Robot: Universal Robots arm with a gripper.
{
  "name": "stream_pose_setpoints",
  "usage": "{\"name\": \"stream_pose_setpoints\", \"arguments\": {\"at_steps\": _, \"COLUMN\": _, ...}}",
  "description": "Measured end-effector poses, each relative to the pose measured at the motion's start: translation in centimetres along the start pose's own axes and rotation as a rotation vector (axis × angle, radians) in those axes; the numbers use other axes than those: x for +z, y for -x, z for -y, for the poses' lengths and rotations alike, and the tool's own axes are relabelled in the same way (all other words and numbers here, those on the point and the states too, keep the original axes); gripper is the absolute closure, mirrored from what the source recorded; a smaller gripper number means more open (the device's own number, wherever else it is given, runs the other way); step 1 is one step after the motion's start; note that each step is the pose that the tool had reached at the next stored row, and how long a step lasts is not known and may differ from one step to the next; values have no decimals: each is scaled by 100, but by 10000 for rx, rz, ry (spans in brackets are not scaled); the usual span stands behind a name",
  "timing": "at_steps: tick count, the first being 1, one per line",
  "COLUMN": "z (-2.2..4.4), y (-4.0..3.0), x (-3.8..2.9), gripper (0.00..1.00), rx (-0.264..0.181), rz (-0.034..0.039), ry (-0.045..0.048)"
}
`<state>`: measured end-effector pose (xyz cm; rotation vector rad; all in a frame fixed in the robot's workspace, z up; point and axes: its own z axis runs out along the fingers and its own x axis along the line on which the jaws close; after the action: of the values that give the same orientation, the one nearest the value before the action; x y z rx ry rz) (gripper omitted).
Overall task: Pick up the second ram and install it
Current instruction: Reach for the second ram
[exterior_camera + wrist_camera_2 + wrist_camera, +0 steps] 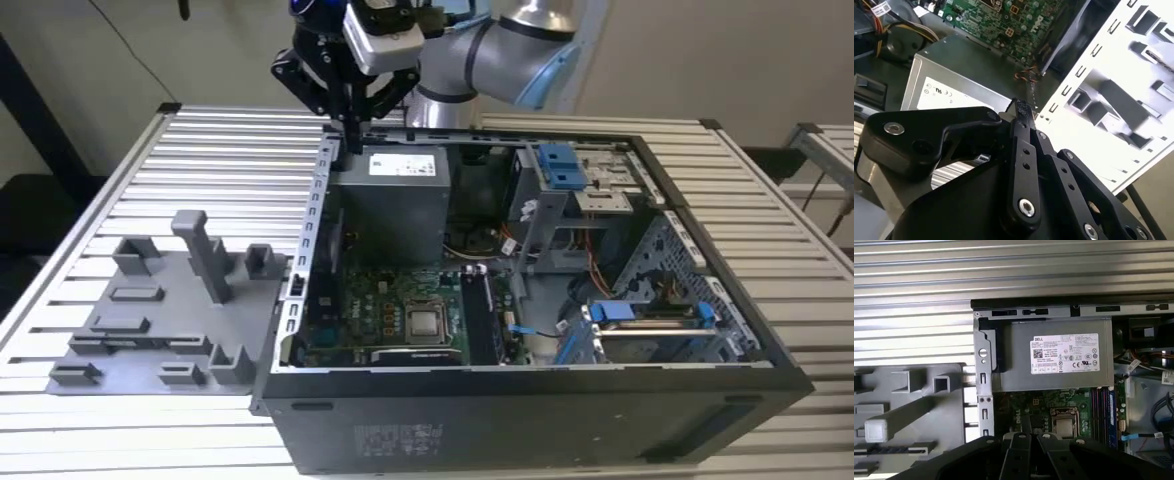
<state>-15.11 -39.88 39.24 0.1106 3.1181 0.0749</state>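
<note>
My black hand (1021, 109), fingers pressed together, is hovering over the open black computer case (534, 420). One blue circuit-board strip (1111, 412) is sitting slotted, its long axis pointing toward the grey power-supply box (1019, 360).

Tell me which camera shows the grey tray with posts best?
The exterior view: the whole grey tray lies on the table beside the computer case. In both wrist views the tray is cut off at the picture's edge.

A slatted metal table (120, 160) is brightly lit. Behind it rises a pale wall (107, 50). Beside it, at the exterior view's right, stands another slatted table (830, 150).
</note>
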Motion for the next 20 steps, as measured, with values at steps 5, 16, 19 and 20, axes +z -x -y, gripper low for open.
{"name": "stream_pose_setpoints", "arguments": {"at_steps": 5, "z": 7, "y": -103, "x": -1, "gripper": 89, "rx": -1, "rz": 0, "ry": 0}}
{"name": "stream_pose_setpoints", "arguments": {"at_steps": 16, "z": 24, "y": -336, "x": -5, "gripper": 89, "rx": -1, "rz": 0, "ry": 0}}
{"name": "stream_pose_setpoints", "arguments": {"at_steps": 19, "z": 28, "y": -391, "x": -6, "gripper": 89, "rx": -1, "rz": 0, "ry": 1}}
{"name": "stream_pose_setpoints", "arguments": {"at_steps": 20, "z": 29, "y": -407, "x": -6, "gripper": 89, "rx": -1, "rz": 0, "ry": 0}}
